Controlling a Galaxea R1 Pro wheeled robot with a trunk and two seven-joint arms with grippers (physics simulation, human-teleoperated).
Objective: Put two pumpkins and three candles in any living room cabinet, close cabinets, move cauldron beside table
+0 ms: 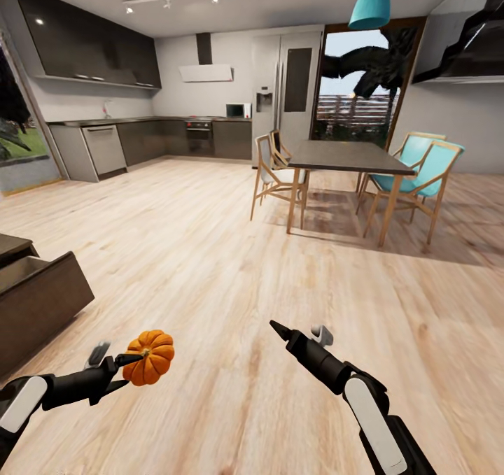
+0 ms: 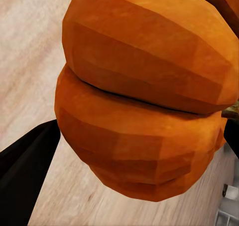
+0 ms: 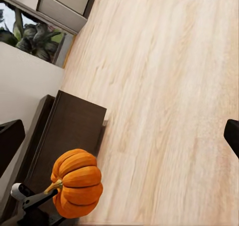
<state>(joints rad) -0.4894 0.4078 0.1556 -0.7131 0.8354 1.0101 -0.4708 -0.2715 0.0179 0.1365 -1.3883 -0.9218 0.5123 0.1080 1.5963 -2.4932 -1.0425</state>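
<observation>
Gripping a bright-orange ribbed pumpkin (image 1: pixel 149 357), the left gripper (image 1: pixel 134 360) is closed on it at the stem side and holds it above the pale wood floor (image 1: pixel 210 265), low at the robot's left front. In the left wrist view the pumpkin (image 2: pixel 144 101) sits close between the dark fingers (image 2: pixel 25 161). From the right wrist view the same pumpkin (image 3: pixel 76 183) hangs near the front of the dark-brown cabinet (image 3: pixel 64 136). In the head view that cabinet (image 1: pixel 35 300) stands at the far left with a drawer pulled out, its inside showing dark brown-grey. The right gripper (image 1: pixel 281 329) points forward over bare floor with nothing in it; whether its jaws are parted cannot be told. Farther off stand a dining table (image 1: pixel 346 157) with wooden and turquoise chairs (image 1: pixel 420 171) and a dark kitchen counter (image 1: pixel 150 139).
</observation>
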